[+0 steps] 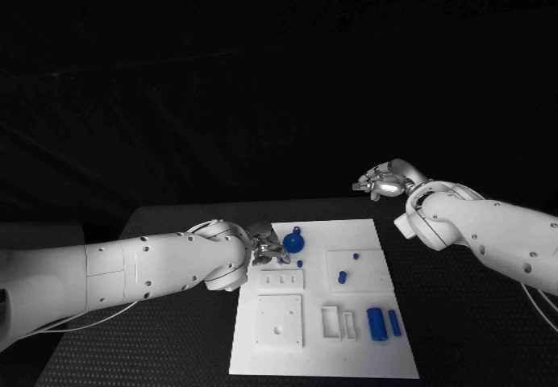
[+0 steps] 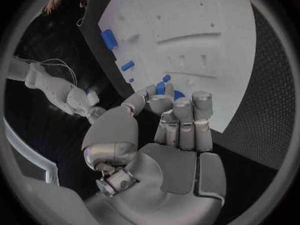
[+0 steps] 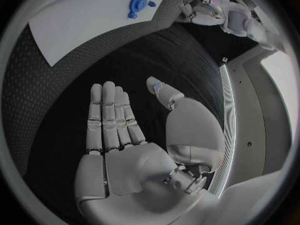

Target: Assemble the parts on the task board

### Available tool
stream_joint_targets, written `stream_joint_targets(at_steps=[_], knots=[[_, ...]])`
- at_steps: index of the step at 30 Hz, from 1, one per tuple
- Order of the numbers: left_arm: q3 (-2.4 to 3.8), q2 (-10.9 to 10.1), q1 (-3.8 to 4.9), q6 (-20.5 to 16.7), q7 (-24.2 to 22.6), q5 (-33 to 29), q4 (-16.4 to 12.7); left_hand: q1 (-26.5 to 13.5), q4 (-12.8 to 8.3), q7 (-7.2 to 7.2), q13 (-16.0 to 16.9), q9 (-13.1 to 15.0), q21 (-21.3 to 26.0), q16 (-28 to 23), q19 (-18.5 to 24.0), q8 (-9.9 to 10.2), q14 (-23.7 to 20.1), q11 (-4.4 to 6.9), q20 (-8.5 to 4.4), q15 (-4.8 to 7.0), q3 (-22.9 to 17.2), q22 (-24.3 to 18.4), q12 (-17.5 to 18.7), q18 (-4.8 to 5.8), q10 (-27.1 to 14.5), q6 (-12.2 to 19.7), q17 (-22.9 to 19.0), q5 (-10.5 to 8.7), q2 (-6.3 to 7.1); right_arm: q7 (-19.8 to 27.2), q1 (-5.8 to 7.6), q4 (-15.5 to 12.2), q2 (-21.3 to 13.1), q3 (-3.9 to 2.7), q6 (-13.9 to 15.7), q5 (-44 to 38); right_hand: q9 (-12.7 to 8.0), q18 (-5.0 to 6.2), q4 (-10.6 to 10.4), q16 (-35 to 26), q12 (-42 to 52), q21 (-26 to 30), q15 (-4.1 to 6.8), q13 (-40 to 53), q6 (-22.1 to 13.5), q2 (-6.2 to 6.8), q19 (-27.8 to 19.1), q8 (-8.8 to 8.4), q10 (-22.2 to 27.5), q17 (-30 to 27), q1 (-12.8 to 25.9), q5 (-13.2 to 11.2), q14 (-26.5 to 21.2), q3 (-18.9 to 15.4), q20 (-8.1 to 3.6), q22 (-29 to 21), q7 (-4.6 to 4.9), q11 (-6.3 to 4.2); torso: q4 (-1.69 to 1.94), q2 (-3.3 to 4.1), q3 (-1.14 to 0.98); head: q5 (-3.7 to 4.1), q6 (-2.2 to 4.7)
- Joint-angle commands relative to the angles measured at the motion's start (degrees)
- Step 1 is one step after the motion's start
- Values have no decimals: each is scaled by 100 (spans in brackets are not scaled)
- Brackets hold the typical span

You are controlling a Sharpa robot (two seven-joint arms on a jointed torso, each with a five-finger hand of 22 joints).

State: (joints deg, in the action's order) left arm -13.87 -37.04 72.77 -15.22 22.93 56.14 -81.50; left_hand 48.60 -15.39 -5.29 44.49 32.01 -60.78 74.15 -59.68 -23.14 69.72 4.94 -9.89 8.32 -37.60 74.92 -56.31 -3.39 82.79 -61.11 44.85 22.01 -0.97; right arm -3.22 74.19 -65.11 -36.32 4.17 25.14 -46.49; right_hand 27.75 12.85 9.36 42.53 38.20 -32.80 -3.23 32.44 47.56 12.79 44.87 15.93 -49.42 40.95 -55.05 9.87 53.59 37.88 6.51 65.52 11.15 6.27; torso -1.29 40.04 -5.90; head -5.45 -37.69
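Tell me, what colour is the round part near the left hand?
Blue; clearest in the head view.

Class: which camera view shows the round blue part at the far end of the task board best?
The head view: the round blue part lies unobstructed on the task board. The left wrist view hides most of it behind the left robot hand; the right wrist view shows it small near the rim.

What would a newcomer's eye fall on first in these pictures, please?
Probably the white rectangular task board in the middle of the black table, dotted with small blue parts such as the blue cylinder near its right edge. Next, the silver left hand at the board's far left corner beside a round blue part, and the open right hand raised beyond the board.
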Motion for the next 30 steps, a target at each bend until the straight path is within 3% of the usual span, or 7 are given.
stream_joint_targets(at_steps=[1,4,7,11,12,14,30], knots=[[1,18,-69,-126,14,287,-15,-97,177,600,-26,598,-50,50,34,6,378,217,-580,438,-362,107,-26,-78,-226,-795,-31,-177,42,740,19,129,56,-6,94,1028,4,-128,127,-393,-452,294,-114,-622,-34,-136,-191,45,-36,-325,69,186,-108,-125,125,-170,8,86,-3,3,3,-8,-31],[1,14,-134,-127,17,287,-4,-163,152,600,-36,594,-69,65,31,6,379,217,-583,438,-419,110,-36,-83,-227,-801,-49,-175,12,813,27,240,108,-7,79,1221,-17,-156,184,-799,-848,585,-253,-1157,-61,-172,-444,42,-66,-624,90,267,-256,-168,240,-321,20,177,-1,7,3,-1,-50],[1,6,-185,-124,21,287,7,-316,110,606,-47,594,-94,94,40,-4,377,221,-578,434,-479,112,-57,-81,-230,-828,-76,-195,-82,832,32,298,132,-7,54,1287,-45,-169,198,-1123,-1066,776,-364,-1514,-90,-193,-630,35,-175,-865,78,298,-331,-191,322,-412,32,200,-5,10,5,-3,-65],[1,4,-245,-125,21,287,56,-406,79,614,-55,604,-107,109,43,-22,373,229,-579,438,-525,108,-69,-85,-235,-856,-98,-198,-117,833,37,312,150,-7,34,1289,-79,-142,195,-1266,-1172,836,-384,-1767,-99,-205,-665,33,-271,-996,61,323,-295,-240,373,-433,38,205,-7,10,5,-10,-82],[1,4,-259,-116,22,287,67,-458,69,619,-59,608,-113,119,46,-27,371,230,-577,439,-546,107,-77,-85,-236,-863,-109,-203,-144,834,38,320,159,-7,36,1289,-88,-137,195,-1289,-1188,847,-389,-1816,-102,-205,-675,32,-287,-1018,61,333,-291,-256,385,-434,40,207,8,25,19,-3,-71],[1,3,-285,-111,22,287,70,-504,58,619,-63,612,-118,127,49,-30,369,233,-577,440,-567,105,-83,-86,-239,-867,-120,-210,-170,832,38,328,172,-7,34,1289,-96,-133,199,-1310,-1203,858,-394,-1858,-105,-206,-688,30,-295,-1036,54,343,-293,-267,393,-434,42,211,9,25,24,-2,-70],[2,21,-399,-54,9,410,112,-663,10,627,-78,627,-136,162,58,-46,364,240,-574,441,-640,101,-109,-89,-241,-887,-158,-203,-230,771,39,348,179,-7,-64,1281,-140,-108,208,-1383,-1251,901,-416,-2060,-118,-218,-742,24,-329,-1108,25,507,-293,-311,441,-425,51,231,4,27,27,-5,-82]])
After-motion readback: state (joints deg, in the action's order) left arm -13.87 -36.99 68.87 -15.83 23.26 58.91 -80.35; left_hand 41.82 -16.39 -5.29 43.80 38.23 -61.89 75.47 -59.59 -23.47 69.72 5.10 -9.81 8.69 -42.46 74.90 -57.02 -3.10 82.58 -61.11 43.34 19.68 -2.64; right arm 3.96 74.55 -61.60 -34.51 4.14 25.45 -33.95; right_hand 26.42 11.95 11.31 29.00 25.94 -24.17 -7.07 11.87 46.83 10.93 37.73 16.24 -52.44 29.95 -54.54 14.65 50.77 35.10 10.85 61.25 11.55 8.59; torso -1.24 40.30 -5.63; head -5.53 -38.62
